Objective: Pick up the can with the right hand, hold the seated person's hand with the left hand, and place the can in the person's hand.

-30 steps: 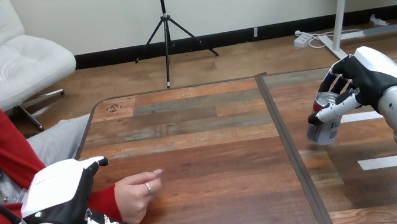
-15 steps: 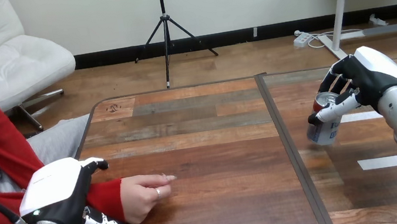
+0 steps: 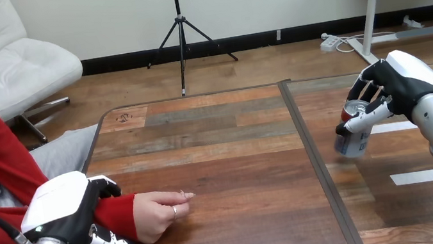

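Two halves of the brown planked wooden table (image 3: pixel 222 134) meet at a dark seam (image 3: pixel 309 140). You have the right hand (image 3: pixel 400 91) wrapped round the silver metal can (image 3: pixel 351 142), tilted above the right half. The left hand (image 3: pixel 67 212) curls round the person's red-sleeved wrist (image 3: pixel 117 211), leaving the cuff in plain view; the person's hand (image 3: pixel 159 213) rests on the wood.

Head camera, forward and down across table (image 3: pixel 230 185)

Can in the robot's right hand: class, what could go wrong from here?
1. The right hand grips the can near its top and it hangs tilted; it might slip during the carry.
2. The person's hand lies curled on the table, palm not up; the can may find nowhere to land.
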Tool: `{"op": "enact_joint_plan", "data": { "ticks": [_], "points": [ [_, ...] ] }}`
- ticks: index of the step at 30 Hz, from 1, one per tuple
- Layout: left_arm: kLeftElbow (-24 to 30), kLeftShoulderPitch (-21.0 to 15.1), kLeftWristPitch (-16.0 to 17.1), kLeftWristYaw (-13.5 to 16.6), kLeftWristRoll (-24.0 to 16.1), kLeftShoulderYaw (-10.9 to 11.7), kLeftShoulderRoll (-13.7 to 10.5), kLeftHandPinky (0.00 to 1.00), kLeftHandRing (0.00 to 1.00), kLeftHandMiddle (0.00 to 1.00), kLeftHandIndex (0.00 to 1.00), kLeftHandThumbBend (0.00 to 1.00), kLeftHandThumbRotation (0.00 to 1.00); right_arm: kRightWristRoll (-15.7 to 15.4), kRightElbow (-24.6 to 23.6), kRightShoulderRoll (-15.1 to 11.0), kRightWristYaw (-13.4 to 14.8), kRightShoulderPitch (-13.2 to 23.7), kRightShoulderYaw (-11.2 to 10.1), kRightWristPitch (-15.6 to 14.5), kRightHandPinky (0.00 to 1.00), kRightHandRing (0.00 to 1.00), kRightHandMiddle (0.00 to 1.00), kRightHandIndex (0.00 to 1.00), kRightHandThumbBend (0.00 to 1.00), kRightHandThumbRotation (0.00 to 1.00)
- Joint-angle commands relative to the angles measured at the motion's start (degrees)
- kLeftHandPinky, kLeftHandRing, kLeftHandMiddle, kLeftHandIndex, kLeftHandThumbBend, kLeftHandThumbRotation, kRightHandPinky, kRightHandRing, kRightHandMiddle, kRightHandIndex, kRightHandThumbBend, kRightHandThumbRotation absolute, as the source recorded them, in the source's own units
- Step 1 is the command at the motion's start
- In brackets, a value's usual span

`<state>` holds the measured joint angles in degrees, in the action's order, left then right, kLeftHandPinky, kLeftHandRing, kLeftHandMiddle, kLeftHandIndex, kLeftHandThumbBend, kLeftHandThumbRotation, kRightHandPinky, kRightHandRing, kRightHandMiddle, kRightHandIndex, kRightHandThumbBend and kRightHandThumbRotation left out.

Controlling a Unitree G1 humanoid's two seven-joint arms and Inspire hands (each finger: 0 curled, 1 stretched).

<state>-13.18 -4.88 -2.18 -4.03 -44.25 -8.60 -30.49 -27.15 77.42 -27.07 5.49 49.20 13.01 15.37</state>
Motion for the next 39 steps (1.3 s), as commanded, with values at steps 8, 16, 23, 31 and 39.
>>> {"op": "enact_joint_plan", "data": {
  "ticks": [8, 16, 23, 31, 39],
  "points": [
    [-1.1, -2.8, -2.4, -3.4, -0.3, -2.1, -1.5, 0.51, 0.56, 0.59, 0.59, 0.87, 0.02, 0.6, -3.3, -0.9, 1.2, 6.5, -0.7, 1.5, 0.4, 0.42, 0.47, 0.47, 0.79, 0.0],
    [-0.8, -3.5, -3.8, -5.0, -0.2, -2.7, -1.5, 0.45, 0.48, 0.52, 0.52, 0.84, 0.0, 0.4, -3.3, -1.0, 1.8, 6.3, -0.5, 1.8, 0.4, 0.42, 0.47, 0.47, 0.79, 0.0],
    [-0.7, -3.8, -4.4, -4.8, 0.2, -3.0, -1.2, 0.36, 0.39, 0.45, 0.45, 0.83, 0.0, 0.7, -3.3, -0.9, 1.5, 6.3, -0.8, 1.5, 0.39, 0.42, 0.47, 0.47, 0.79, 0.0],
    [-0.6, -3.9, -5.0, -4.6, 0.8, -3.0, -0.8, 0.26, 0.31, 0.39, 0.4, 0.81, 0.0, 0.7, -3.2, -0.9, 1.6, 6.2, -0.8, 1.4, 0.38, 0.41, 0.47, 0.47, 0.78, 0.0],
    [-0.4, -3.9, -5.4, -5.1, 2.0, -2.6, -0.5, 0.23, 0.29, 0.38, 0.39, 0.78, 0.0, 0.9, -3.3, -0.9, 1.4, 6.1, -0.9, 1.7, 0.38, 0.41, 0.47, 0.47, 0.78, 0.0]
  ]
}}
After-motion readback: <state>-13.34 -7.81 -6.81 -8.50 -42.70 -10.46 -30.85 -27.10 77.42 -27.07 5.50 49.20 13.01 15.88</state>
